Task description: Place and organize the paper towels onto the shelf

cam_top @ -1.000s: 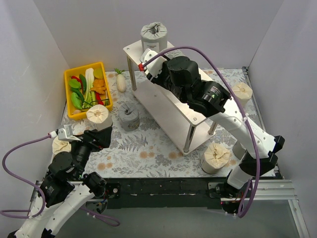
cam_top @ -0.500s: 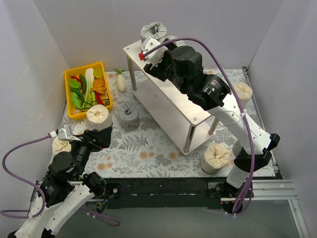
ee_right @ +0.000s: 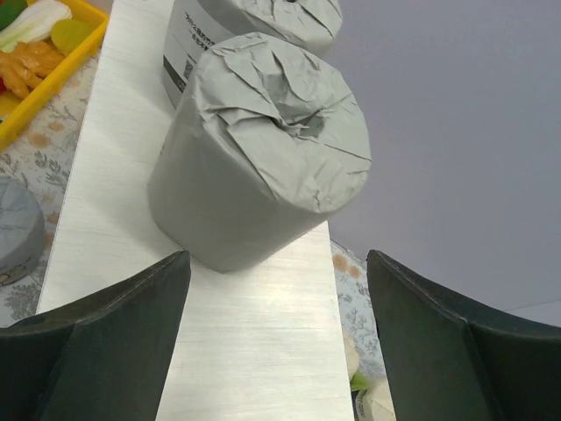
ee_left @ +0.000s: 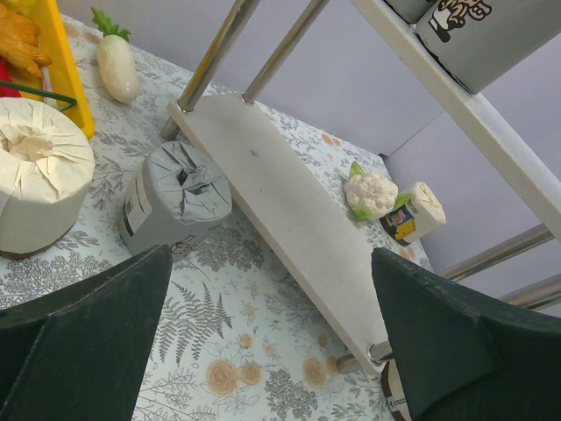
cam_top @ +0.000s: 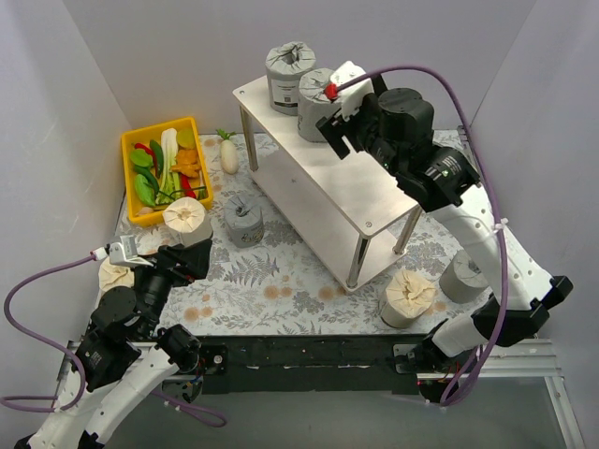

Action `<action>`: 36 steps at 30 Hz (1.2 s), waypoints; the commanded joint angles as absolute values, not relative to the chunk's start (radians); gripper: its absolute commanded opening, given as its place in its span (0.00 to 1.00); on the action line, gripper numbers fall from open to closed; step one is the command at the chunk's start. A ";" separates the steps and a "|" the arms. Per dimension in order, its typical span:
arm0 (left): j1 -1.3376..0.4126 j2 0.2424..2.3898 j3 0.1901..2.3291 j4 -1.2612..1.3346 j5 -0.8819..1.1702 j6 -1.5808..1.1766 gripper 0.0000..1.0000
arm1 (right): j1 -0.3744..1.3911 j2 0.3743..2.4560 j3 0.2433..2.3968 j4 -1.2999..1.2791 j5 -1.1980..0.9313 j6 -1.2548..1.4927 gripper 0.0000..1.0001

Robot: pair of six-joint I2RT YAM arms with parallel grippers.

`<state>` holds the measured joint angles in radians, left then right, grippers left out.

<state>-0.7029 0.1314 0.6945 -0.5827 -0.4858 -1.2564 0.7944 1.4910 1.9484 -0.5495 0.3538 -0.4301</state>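
Observation:
Two grey paper towels stand side by side at the far end of the shelf's top board (cam_top: 348, 192): one (cam_top: 288, 77) at the back, the other (cam_top: 316, 92) just in front of it. My right gripper (cam_top: 331, 122) is open, just clear of that nearer roll (ee_right: 259, 149), with only bare board (ee_right: 254, 351) between its fingers. High above the table's near left, my left gripper (cam_top: 182, 257) is open and holds nothing. In front of it a grey roll (ee_left: 175, 197) and a cream roll (ee_left: 39, 171) stand on the cloth.
A cream roll (cam_top: 408, 296) and a grey roll (cam_top: 465, 274) stand by the shelf's near right leg. Another cream roll (cam_top: 117, 273) sits beside my left arm. The yellow bin (cam_top: 159, 126) of vegetables and a white radish (cam_top: 228, 154) are at the back left. A toy cauliflower (ee_left: 370, 193) lies beyond the lower board (ee_left: 280, 202).
My right gripper has opened and let go of the grey roll, which now stands on the top board beside the first. The right arm has drawn back to the right. The left arm is still.

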 commanded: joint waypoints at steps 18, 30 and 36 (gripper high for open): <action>-0.706 0.123 0.689 -0.578 -0.488 -1.243 0.98 | 0.658 1.561 1.970 -0.466 0.115 -0.281 0.74; -0.706 0.138 0.690 -0.580 -0.488 -1.241 0.98 | 0.643 1.663 2.040 -0.469 0.160 -0.308 0.67; -0.706 0.138 0.689 -0.581 -0.494 -1.243 0.98 | 0.643 1.643 2.074 -0.555 0.160 -0.259 0.69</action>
